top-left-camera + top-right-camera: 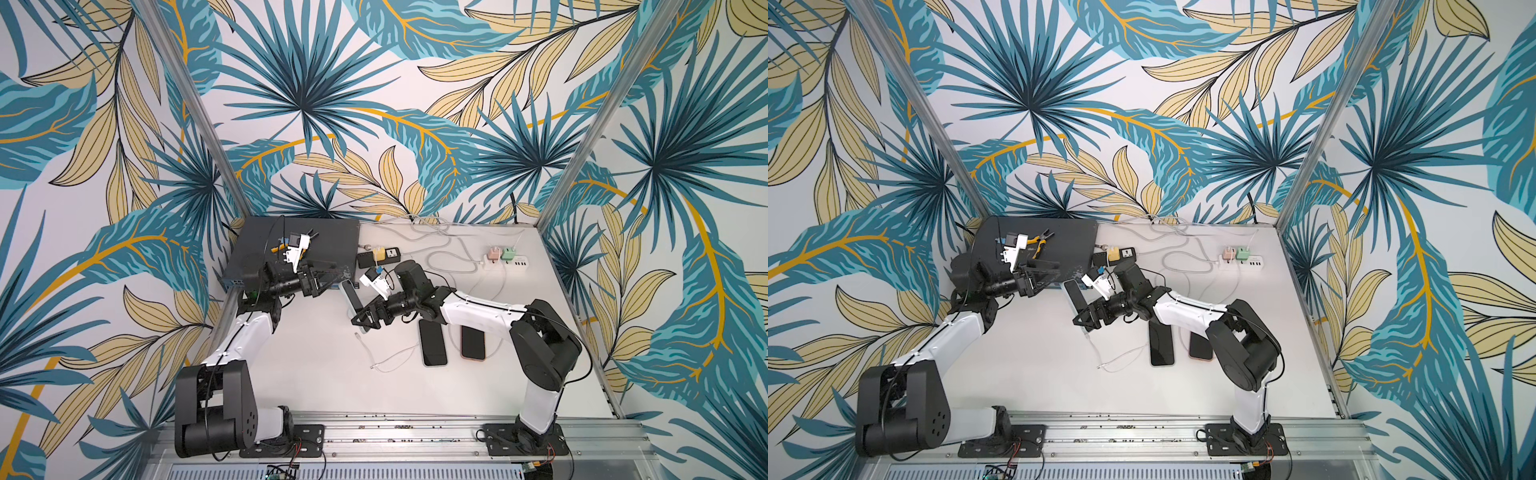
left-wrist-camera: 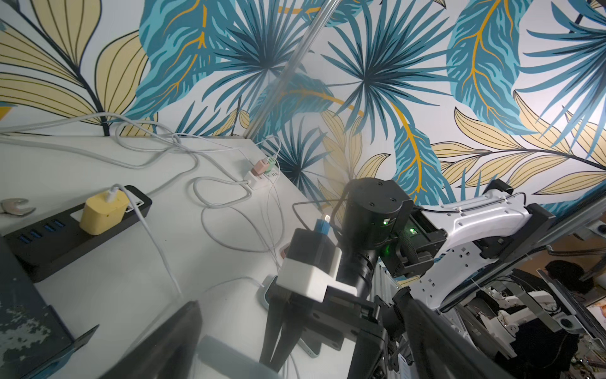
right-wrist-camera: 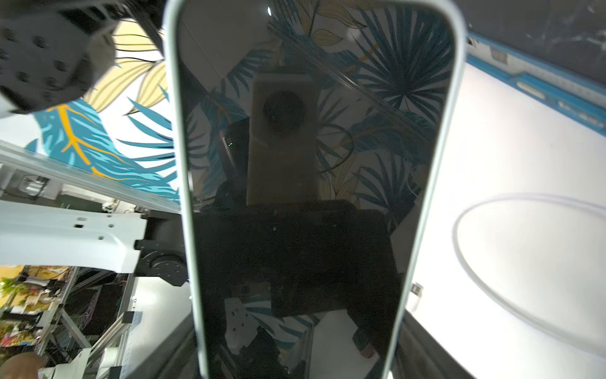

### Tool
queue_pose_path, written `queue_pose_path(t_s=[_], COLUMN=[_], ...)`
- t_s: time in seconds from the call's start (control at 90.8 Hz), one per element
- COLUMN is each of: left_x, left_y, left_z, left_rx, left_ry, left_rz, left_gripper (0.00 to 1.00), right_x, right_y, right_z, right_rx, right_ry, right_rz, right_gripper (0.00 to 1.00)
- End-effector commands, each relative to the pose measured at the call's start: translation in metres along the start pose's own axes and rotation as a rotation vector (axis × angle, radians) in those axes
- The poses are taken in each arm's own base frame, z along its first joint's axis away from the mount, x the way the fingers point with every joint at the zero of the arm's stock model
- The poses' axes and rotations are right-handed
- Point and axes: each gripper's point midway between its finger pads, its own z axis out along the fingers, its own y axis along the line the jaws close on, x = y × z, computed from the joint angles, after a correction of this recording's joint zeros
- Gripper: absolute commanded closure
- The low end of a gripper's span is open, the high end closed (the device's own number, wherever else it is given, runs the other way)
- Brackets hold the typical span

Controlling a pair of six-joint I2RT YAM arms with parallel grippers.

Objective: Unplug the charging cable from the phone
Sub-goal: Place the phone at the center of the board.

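Phone (right wrist view): the phone (image 3: 311,197) is seen closest, screen towards the camera and filling the middle of the frame. Its long axis runs straight away from the wrist, and its near end is cut off.
Cable: the charging cable (image 3: 456,236) is looped on the table (image 3: 524,131) beside the phone. Its plug (image 3: 415,290) lies just beside the phone's long edge with the metal tip bare, so it is judged to be out of the phone.
Right gripper (left wrist view): the right gripper (image 2: 278,347) is set astride the phone. Its jaws are seemingly clamped on the long edges, though the contact is blurred.
Left gripper (in a top view): the left gripper (image 1: 329,276) is held with its jaws apart and empty, beside the phone's far end. The plug lies at the opposite end, nearer the right gripper.
Hidden: the port is covered by the right gripper and cannot be checked.
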Motion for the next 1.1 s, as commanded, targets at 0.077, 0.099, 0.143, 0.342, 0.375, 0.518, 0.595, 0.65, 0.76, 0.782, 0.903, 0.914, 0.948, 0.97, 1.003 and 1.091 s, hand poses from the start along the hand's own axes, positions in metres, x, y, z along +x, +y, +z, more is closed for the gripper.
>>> queue_pose_path(t_s=[0.077, 0.099, 0.143, 0.342, 0.375, 0.518, 0.595, 0.65, 0.76, 0.782, 0.903, 0.914, 0.948, 0.97, 1.003, 1.091], left_x=[-0.004, -0.005, -0.005, -0.005, -0.005, -0.005, -0.005, -0.005, -0.005, -0.006, -0.006, -0.006, -0.005, -0.005, -0.005, -0.006], left_y=[0.018, 0.019, 0.022, 0.03, 0.03, 0.033, 0.034, 0.035, 0.036, 0.036, 0.038, 0.038, 0.038, 0.039, 0.039, 0.039], left_z=[-0.005, -0.006, -0.006, -0.008, -0.009, -0.009, -0.01, -0.01, -0.011, -0.011, -0.012, -0.012, -0.012, -0.012, -0.012, -0.012], left_rx=[-0.137, -0.145, -0.158, -0.204, -0.207, -0.219, -0.225, -0.231, -0.239, -0.24, -0.245, -0.245, -0.247, -0.248, -0.25, -0.253], left_ry=[0.004, 0.002, 0.001, 0.0, 0.001, 0.0, 0.0, -0.002, -0.003, -0.004, -0.004, -0.004, -0.004, -0.005, -0.005, -0.006], left_rz=[0.039, 0.042, 0.04, 0.039, 0.039, 0.04, 0.04, 0.042, 0.042, 0.042, 0.042, 0.043, 0.041, 0.042, 0.041, 0.044], left_gripper=[0.0, 0.0, 0.0, 0.0, 0.0, 0.0, 0.0, 0.0, 0.0, 0.0, 0.0, 0.0, 0.0, 0.0, 0.0, 0.0], right_x=[0.012, 0.015, 0.017, 0.036, 0.037, 0.052, 0.061, 0.067, 0.08, 0.083, 0.098, 0.099, 0.103, 0.105, 0.108, 0.113], right_y=[-0.017, -0.02, -0.026, -0.052, -0.056, -0.07, -0.074, -0.077, -0.082, -0.082, -0.083, -0.084, -0.084, -0.085, -0.085, -0.086], right_z=[-0.009, -0.009, -0.008, -0.01, -0.012, -0.019, -0.021, -0.023, -0.026, -0.025, -0.022, -0.022, -0.021, -0.02, -0.019, -0.015], right_rx=[0.228, 0.255, 0.307, 0.519, 0.556, 0.696, 0.747, 0.773, 0.821, 0.825, 0.838, 0.839, 0.844, 0.846, 0.849, 0.849], right_ry=[0.049, 0.059, 0.073, 0.145, 0.153, 0.22, 0.263, 0.288, 0.335, 0.348, 0.401, 0.405, 0.419, 0.427, 0.437, 0.453], right_rz=[0.029, 0.036, 0.043, 0.111, 0.121, 0.139, 0.144, 0.15, 0.15, 0.15, 0.15, 0.151, 0.15, 0.149, 0.148, 0.147], right_gripper=[0.53, 0.53, 0.53, 0.53, 0.53, 0.53, 0.53, 0.53, 0.53, 0.53, 0.52, 0.52, 0.52, 0.52, 0.52, 0.51])
